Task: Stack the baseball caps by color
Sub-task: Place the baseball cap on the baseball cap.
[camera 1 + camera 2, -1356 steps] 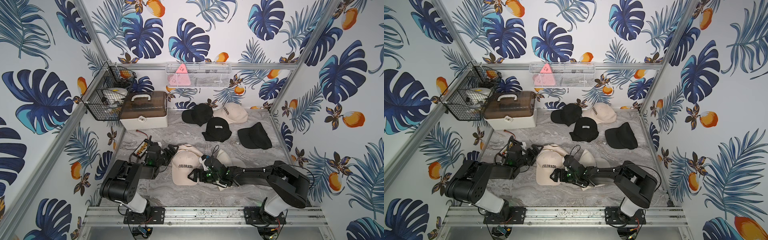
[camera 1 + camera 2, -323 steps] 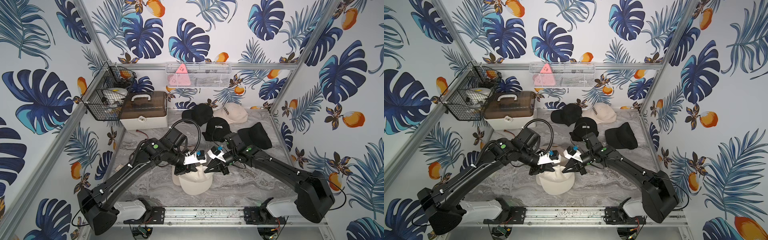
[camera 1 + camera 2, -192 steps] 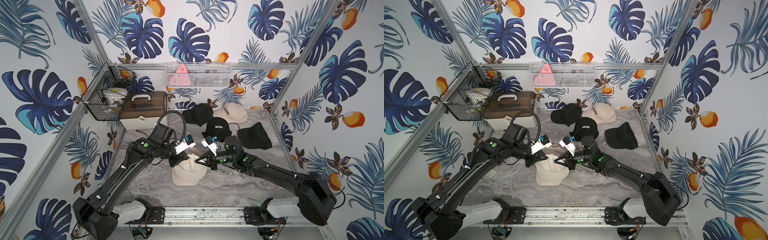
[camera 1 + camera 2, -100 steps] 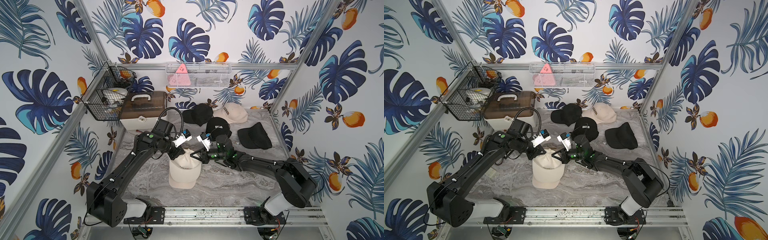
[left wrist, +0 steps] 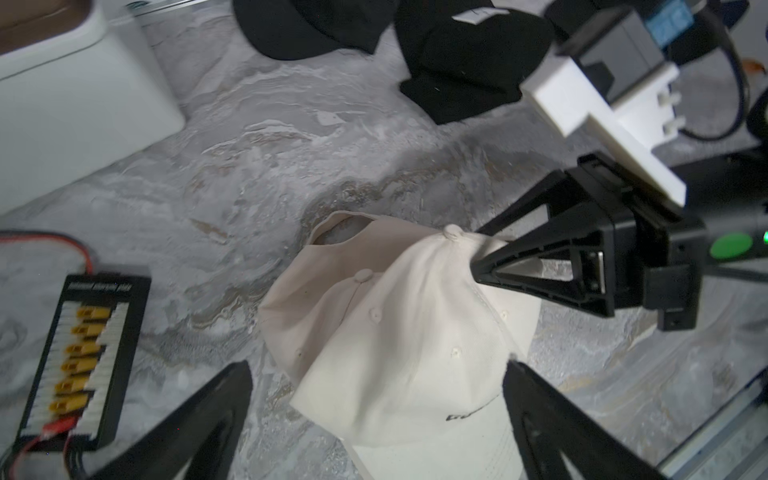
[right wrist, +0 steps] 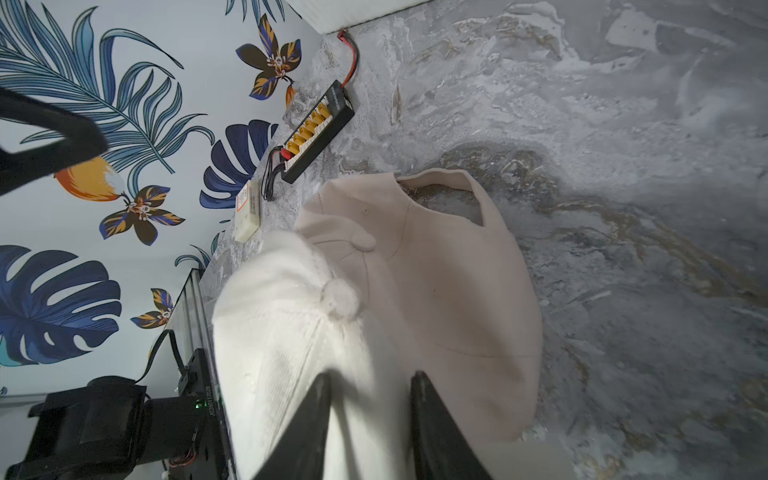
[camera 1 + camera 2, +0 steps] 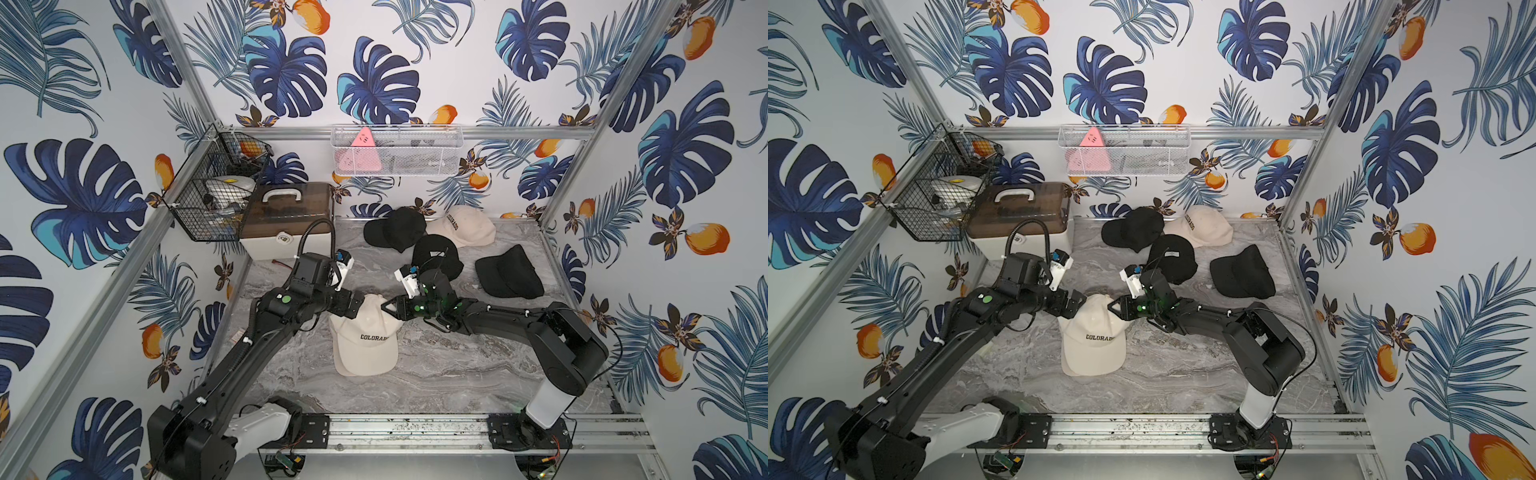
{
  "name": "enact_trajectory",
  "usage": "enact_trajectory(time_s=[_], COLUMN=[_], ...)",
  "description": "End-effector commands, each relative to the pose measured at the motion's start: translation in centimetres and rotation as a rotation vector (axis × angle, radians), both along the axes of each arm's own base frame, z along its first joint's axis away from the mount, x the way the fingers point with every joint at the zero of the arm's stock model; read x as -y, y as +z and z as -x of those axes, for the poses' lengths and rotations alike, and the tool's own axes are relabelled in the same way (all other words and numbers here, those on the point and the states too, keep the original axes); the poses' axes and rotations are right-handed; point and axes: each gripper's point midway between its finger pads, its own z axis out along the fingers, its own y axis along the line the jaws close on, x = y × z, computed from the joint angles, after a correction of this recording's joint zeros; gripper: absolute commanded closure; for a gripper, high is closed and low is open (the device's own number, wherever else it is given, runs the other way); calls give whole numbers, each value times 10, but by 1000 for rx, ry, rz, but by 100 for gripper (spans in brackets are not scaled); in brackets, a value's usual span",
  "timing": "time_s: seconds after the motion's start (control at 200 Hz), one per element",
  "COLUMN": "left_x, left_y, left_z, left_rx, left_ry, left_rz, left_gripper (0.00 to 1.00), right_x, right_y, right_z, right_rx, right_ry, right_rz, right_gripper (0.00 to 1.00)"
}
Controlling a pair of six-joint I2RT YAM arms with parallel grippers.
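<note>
Since half a second ago the left gripper [image 7: 360,307] has let go. Its jaws now stand wide apart beside the crown of the cream cap [image 7: 365,332]. That cap lies front and centre on the marble table [image 7: 436,374], on top of a second cream cap [image 7: 341,365], with black "COLORADO" lettering readable across its front. The right gripper [image 7: 385,308] touches the crown near the top button, jaws slightly parted with fabric between them; whether it still pinches cannot be told. At the back lie a third cream cap [image 7: 469,226], also lettered "COLORADO", and three black caps [image 7: 397,228], one bearing a small pale logo [image 7: 435,253].
</note>
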Motion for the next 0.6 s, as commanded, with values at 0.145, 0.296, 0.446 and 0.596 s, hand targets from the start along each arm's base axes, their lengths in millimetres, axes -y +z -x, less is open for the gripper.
enact_trajectory(time_s=[0.145,0.296,0.446,0.596], left_x=[-30,-50,-66,-89], left_y=[-21,-43,-51,-66], left_z=[38,47,34,18], left_rx=[-137,-141,-144,-165], left_ry=[487,598,685,812], left_rz=[320,316,417,672], left_gripper=[1,1,1,6], right_x=[-1,-10,-21,-31], right_y=[8,29,58,83], right_z=[-8,-1,13,26], right_rx=[-14,-4,30,54], right_ry=[-41,5,84,154], right_rz=[-10,-55,-90,-124], right_gripper=[77,89,95,96])
